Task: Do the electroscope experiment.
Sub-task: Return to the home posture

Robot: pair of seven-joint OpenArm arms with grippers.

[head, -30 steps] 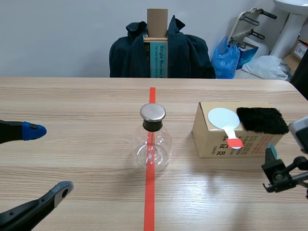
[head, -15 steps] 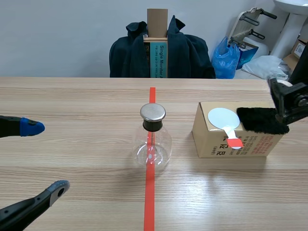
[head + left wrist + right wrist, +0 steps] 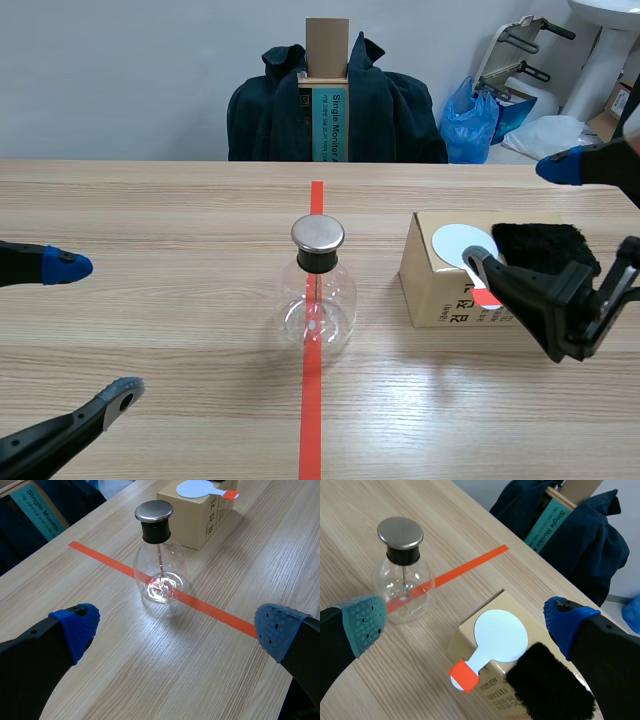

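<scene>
Left hand: the left hand (image 3: pixel 95 330) is nearest, low over the table (image 3: pixel 180 210), fingers wide apart and holding nothing. It is on the left side of the flask and well apart from it.
Right hand: the right hand (image 3: pixel 465 621) hangs above the box, fingers spread wide and empty. The paddle and the fur pad lie under the gap between them.
Flask: the glass flask (image 3: pixel 315 300) stands upright on the red tape line (image 3: pixel 311 420) in mid-table. Its metal cap (image 3: pixel 318 234) is on and a thin rod hangs inside. Nothing touches it.
Box: the cardboard box (image 3: pixel 430 290) sits just beside the flask, on the right arm's side.
Paddle: the white round paddle (image 3: pixel 458 243) lies flat on the box top, and its orange handle (image 3: pixel 487 297) juts over the near edge.
Fur pad: the black fur pad (image 3: pixel 540 245) lies on the box beside the paddle.
Beyond the table: a chair draped with a dark jacket (image 3: pixel 400 110).
Step in hand: seemingly the first pick-up, since nothing is lifted yet.
Next move: probably lower the right hand and close it on the fur pad or the paddle's handle. The overhanging handle looks the easier grip. The paddle then needs rubbing with the fur and bringing to the cap.
</scene>
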